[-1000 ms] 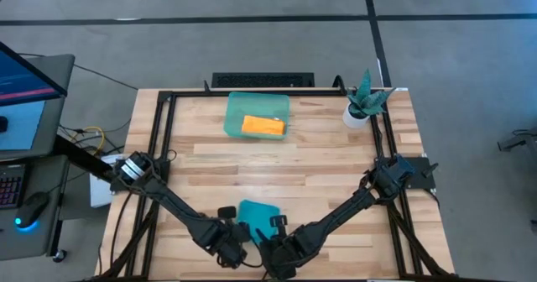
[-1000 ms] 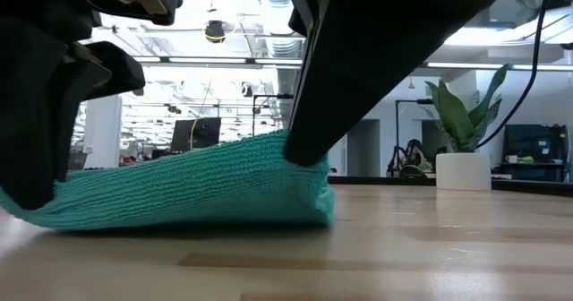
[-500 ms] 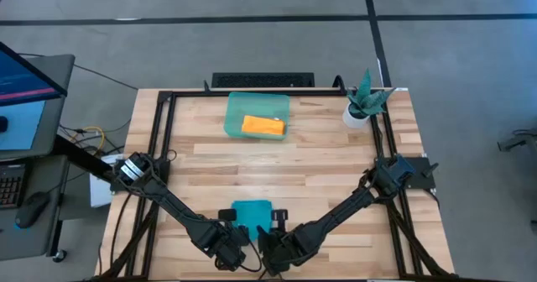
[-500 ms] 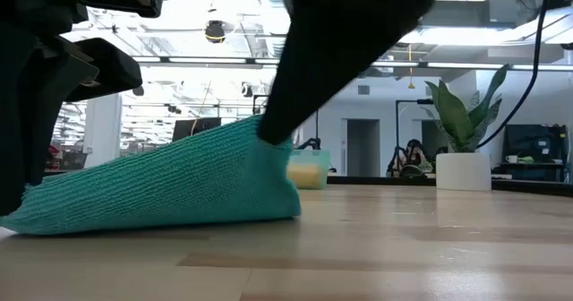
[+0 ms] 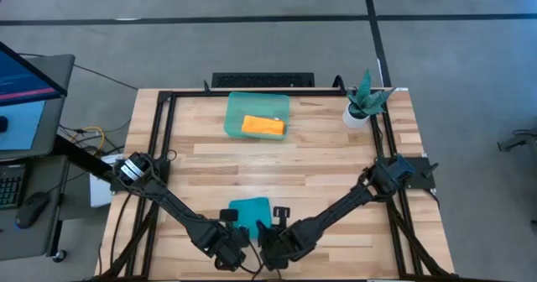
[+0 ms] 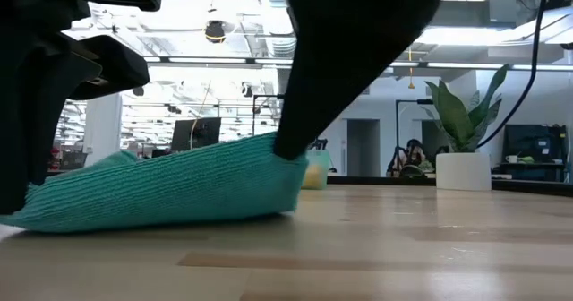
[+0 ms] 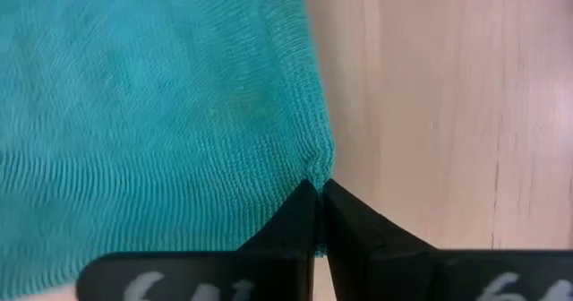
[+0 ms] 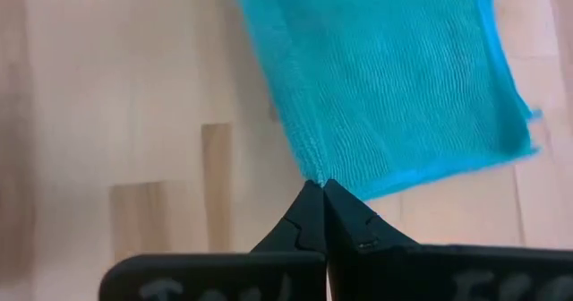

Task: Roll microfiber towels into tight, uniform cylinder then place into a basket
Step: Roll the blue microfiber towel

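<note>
**Both hands pinching teal towel at 6 o'clock edge**

Wooden worktop (image 5: pixel 319 160) on grey floor. Basket (image 5: pixel 257 114) at 12 o'clock, orange towel (image 5: pixel 263 126) lying inside. Teal towel (image 5: pixel 248 211) at 6 o'clock. Left hand (image 7: pixel 318 196) clenched on one towel corner; right hand (image 8: pixel 318 193) clenched on another. Potted plant (image 5: pixel 363 104) at 2 o'clock.

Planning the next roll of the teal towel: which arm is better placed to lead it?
Neither clearly. The left gripper and right gripper are each shut on an edge of the teal towel, side by side at the table's near edge.
</note>
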